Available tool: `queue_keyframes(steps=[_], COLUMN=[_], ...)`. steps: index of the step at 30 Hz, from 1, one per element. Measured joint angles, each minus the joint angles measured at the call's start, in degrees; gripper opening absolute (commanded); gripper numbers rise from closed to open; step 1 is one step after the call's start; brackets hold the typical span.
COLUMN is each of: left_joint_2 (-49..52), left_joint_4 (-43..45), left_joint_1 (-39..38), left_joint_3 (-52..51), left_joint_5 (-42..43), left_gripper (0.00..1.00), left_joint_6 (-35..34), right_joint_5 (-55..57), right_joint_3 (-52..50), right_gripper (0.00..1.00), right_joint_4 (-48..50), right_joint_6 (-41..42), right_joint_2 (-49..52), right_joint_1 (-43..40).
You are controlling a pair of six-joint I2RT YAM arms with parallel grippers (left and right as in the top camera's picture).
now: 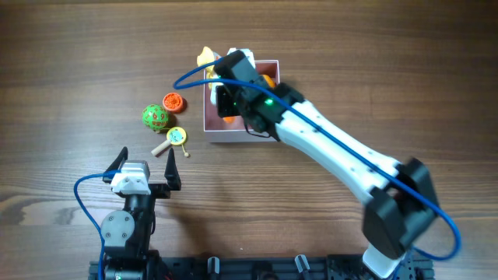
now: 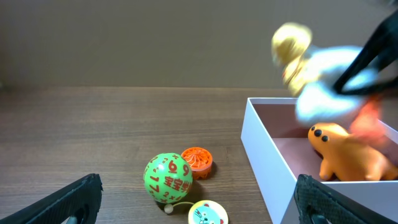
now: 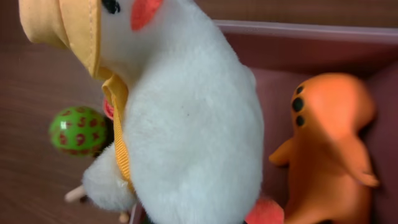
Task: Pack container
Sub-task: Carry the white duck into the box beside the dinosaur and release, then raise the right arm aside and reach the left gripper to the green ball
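Observation:
The container (image 1: 233, 134) is a small white-walled box with a pink floor, just behind the table's middle; it also shows in the left wrist view (image 2: 267, 168) and the right wrist view (image 3: 298, 28). An orange animal toy (image 2: 348, 158) lies inside it. My right gripper (image 1: 232, 78) is shut on a white plush duck (image 3: 193, 124) with a yellow hat (image 1: 207, 57) and holds it over the container's left wall. The plush hides its fingers in the right wrist view. My left gripper (image 1: 144, 167) is open and empty near the front edge.
Left of the container lie a green number ball (image 1: 155, 117), an orange ridged disc (image 1: 173, 102) and a small yellow drum rattle on a stick (image 1: 176, 138). All three show in the left wrist view, between the open fingers and farther off.

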Motion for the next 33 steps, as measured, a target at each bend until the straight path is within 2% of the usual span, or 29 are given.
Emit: queue_keyframes(steps=[6, 7, 8, 10, 12, 16, 20, 23, 25, 29, 31, 33], left_joint_2=[0.0, 0.0, 0.0, 0.0, 0.0, 0.0, 0.0, 0.0, 0.0, 0.0, 0.0, 0.0], left_joint_4=[-0.02, 0.0, 0.0, 0.0, -0.02, 0.0, 0.0, 0.0, 0.0, 0.0, 0.0, 0.0], left_joint_1=[0.0, 0.0, 0.0, 0.0, 0.0, 0.0, 0.0, 0.0, 0.0, 0.0, 0.0, 0.0], left_joint_3=[0.0, 0.0, 0.0, 0.0, 0.0, 0.0, 0.0, 0.0, 0.0, 0.0, 0.0, 0.0], left_joint_5=[0.0, 0.0, 0.0, 0.0, 0.0, 0.0, 0.0, 0.0, 0.0, 0.0, 0.0, 0.0], left_gripper=[1.0, 1.0, 1.0, 1.0, 1.0, 1.0, 1.0, 1.0, 1.0, 1.0, 1.0, 1.0], left_joint_6=[0.0, 0.0, 0.02, 0.0, 0.0, 0.0, 0.0, 0.0, 0.0, 0.0, 0.0, 0.0], right_joint_5=[-1.14, -1.14, -1.14, -1.29, -1.38, -1.95, -1.73, 1.64, 4.2, 8.22, 9.53, 10.4], right_joint_3=[0.0, 0.0, 0.0, 0.0, 0.0, 0.0, 0.0, 0.0, 0.0, 0.11, 0.26, 0.31], right_gripper=[0.07, 0.15, 0.37, 0.62, 0.78, 0.84, 0.85, 0.85, 0.89, 0.93, 0.99, 1.0], right_joint_4=[-0.02, -0.48, -0.63, -0.72, -1.14, -1.14, -1.16, -3.76, -7.21, -15.67, -19.06, -21.7], right_joint_6=[2.27, 2.43, 2.45, 3.13, 3.21, 2.82, 1.05, -0.31, -1.09, -1.99, -2.62, -3.67], right_joint_2=[5.66, 5.88, 5.9, 5.9, 5.9, 5.9, 5.4, 0.9, -3.87, -16.59, -20.98, -23.32], right_joint_1=[0.0, 0.0, -0.02, -0.02, 0.0, 0.0, -0.02, -0.13, -0.92, -8.98, -15.04, -20.37])
